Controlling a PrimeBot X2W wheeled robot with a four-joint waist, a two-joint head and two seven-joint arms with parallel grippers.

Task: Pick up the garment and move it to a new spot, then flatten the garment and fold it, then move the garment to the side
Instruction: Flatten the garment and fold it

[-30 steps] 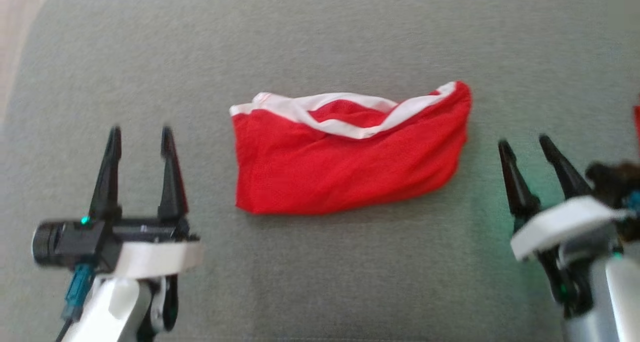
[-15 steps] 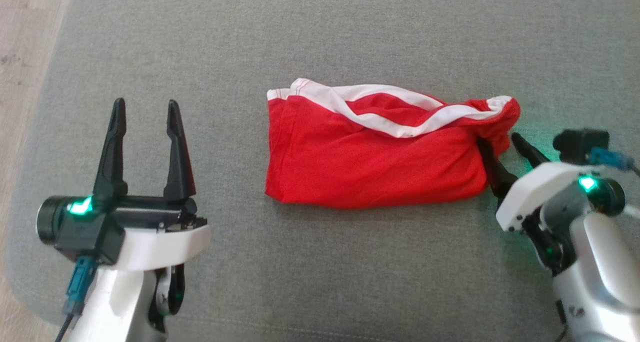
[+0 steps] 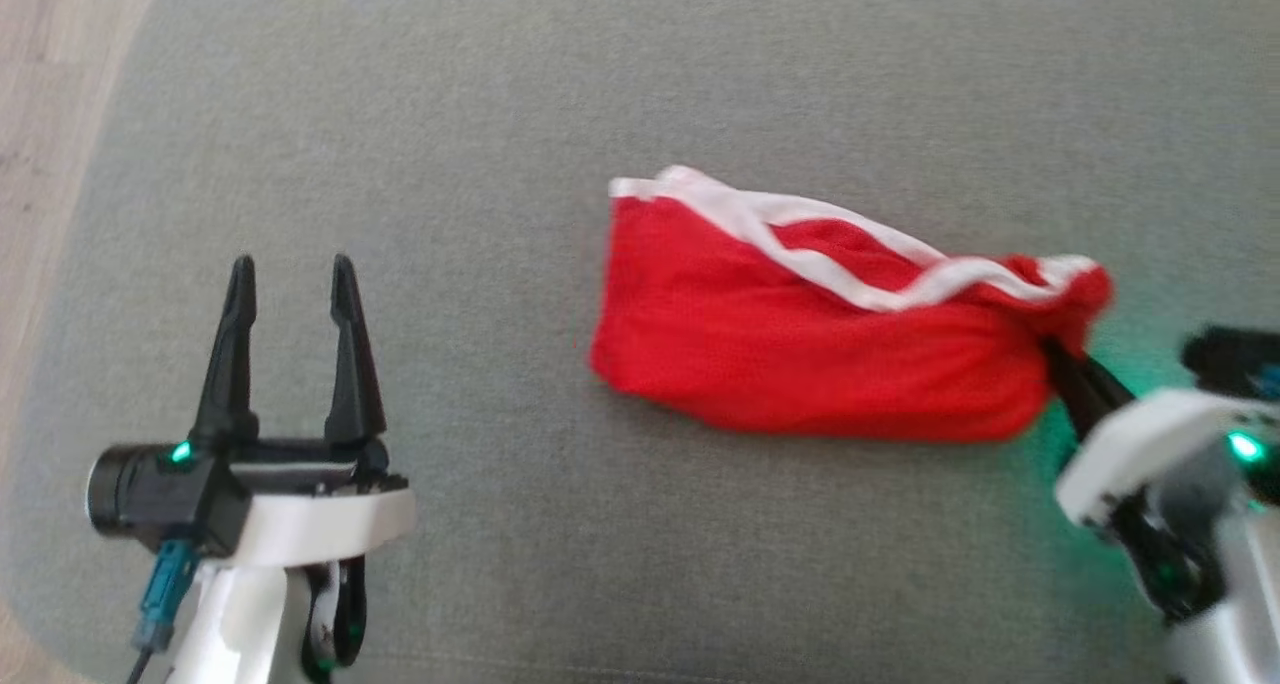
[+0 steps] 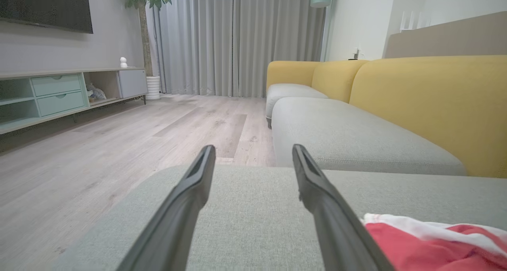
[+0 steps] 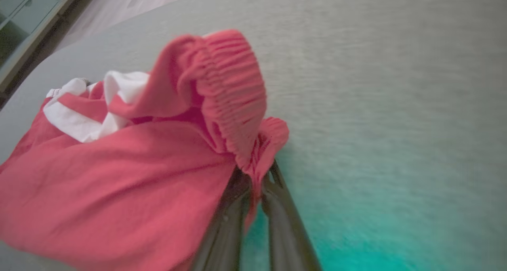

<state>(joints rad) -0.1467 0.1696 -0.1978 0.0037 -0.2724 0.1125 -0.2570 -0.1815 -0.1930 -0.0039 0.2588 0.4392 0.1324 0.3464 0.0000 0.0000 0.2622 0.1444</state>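
Note:
The garment is a red piece with white trim, lying folded on a grey cushion. My right gripper is shut on its right end, where the elastic waistband bunches up. In the right wrist view the garment is pinched between my right gripper fingers, the ribbed red band standing above them. My left gripper stands open at the lower left, well clear of the cloth. In the left wrist view my left gripper has nothing between its fingers, and a corner of the garment shows at the lower right.
The cushion's rounded left edge drops to a wooden floor. A yellow and grey sofa and a low cabinet stand beyond in the left wrist view.
My right gripper reached the garment's right end and shut on it. The garment has slid right and its right end has bunched up. The left gripper has stayed open in place.

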